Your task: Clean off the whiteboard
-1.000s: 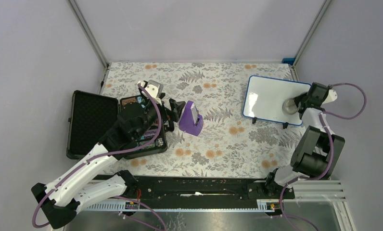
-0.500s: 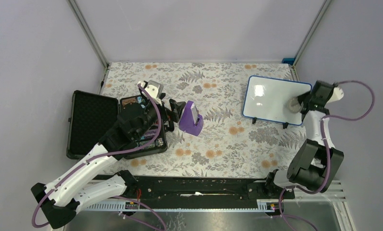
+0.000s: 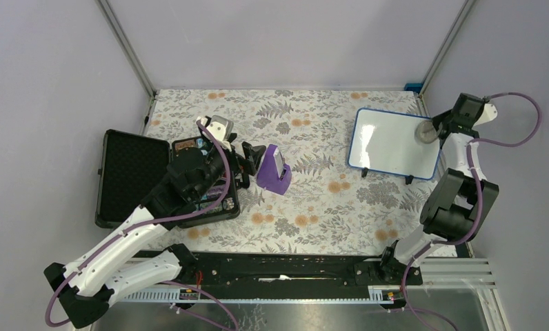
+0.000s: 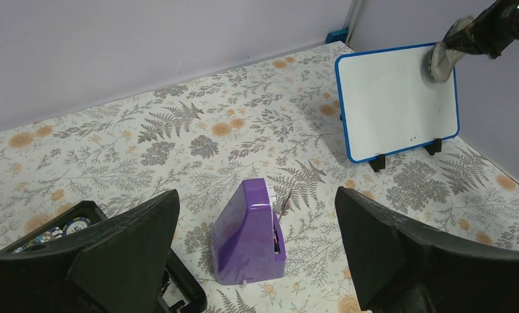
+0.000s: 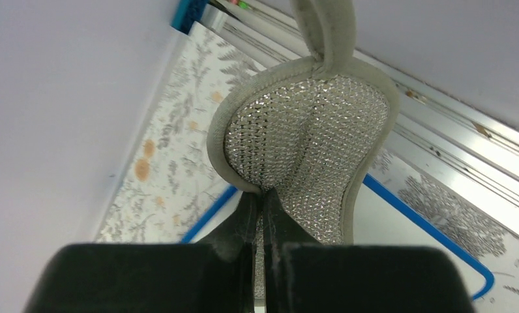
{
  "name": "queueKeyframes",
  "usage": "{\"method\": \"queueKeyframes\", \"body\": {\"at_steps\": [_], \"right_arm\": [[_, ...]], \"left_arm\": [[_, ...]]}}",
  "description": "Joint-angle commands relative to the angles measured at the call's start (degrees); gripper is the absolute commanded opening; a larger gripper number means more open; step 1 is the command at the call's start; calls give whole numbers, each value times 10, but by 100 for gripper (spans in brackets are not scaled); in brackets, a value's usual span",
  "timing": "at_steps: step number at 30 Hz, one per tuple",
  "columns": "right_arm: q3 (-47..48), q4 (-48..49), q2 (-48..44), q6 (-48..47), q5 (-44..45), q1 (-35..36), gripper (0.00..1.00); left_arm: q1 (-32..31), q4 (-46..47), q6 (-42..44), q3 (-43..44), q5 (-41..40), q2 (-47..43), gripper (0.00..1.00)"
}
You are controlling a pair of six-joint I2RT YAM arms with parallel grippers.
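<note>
The right claw (image 5: 263,215) is pinching a grey mesh pad (image 5: 309,137) by its lower edge, with the fingers pressed tight together on it. The pad's loop is sticking up away from the claw. The claw is holding the pad at the far right corner of the whiteboard (image 3: 394,143), right over the blue rim. Whether the pad is pressing on the surface or hovering just off it, I cannot tell.

The whiteboard is leaning back on two black feet, and its white face is looking nearly blank in the left wrist view.

The left claw (image 3: 247,163) is hanging well to the left of the whiteboard with its fingers spread wide and gripping nothing. A purple stand (image 4: 247,231) is sitting between those fingers but apart from both. It is standing upright, and something thin is poking out of its open side.

Farther left of the whiteboard, a black case (image 3: 130,176) is lying open on the table (image 3: 313,110), its foam-lined lid flat on the side away from the whiteboard. Its tray is holding small, colourful items, and the left arm is hiding most of them.
</note>
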Motion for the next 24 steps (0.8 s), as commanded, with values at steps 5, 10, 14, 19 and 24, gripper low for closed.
{"method": "queueKeyframes", "body": {"at_steps": [5, 10, 14, 19, 24], "right_arm": [[-124, 12, -31, -27, 49, 1, 0], [-256, 62, -93, -24, 67, 1, 0], [-312, 58, -142, -22, 54, 1, 0], [-314, 26, -207, -32, 48, 2, 0], [-231, 17, -212, -30, 0, 2, 0]], "left_arm": [[-2, 27, 1, -4, -3, -17, 99], [-2, 26, 0, -5, 1, -19, 99], [-2, 26, 0, -5, 4, -20, 99], [-2, 26, -1, -5, 6, -21, 99], [-3, 27, -1, -5, 7, -19, 99]]}}
